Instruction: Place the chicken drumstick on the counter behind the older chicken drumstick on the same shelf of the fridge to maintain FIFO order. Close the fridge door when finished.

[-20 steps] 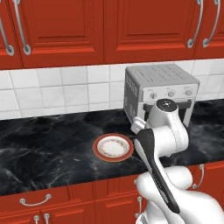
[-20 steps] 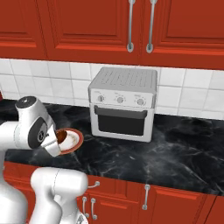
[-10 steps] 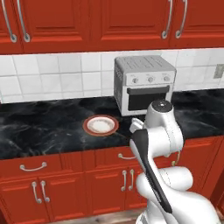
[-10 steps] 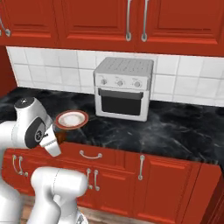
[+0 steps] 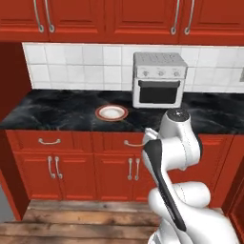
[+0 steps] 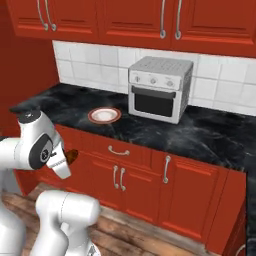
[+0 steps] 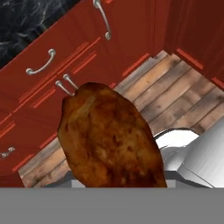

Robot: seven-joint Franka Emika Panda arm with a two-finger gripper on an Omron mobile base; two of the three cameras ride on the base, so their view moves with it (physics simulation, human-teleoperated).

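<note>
The chicken drumstick, brown and roasted, looms close in the hand view and covers my fingertips. My gripper is shut on it. From the right base view the drumstick peeks out as a small brown lump beside my folded arm, low in front of the red cabinets. The counter of black marble with white veins runs behind, some way off from my arm. The fridge shows only as a grey sliver at the left edge; its shelf and the older chicken drumstick are out of view.
A red-rimmed white plate lies bare on the counter, with a steel toaster oven to its right. Red cabinet fronts with silver handles stand below. Wooden floor spreads between me and them. A tall red panel closes off the left.
The whole picture has shifted: the base has backed away from the counter, so cabinets and floor have come into sight. The drumstick stays in my gripper.
</note>
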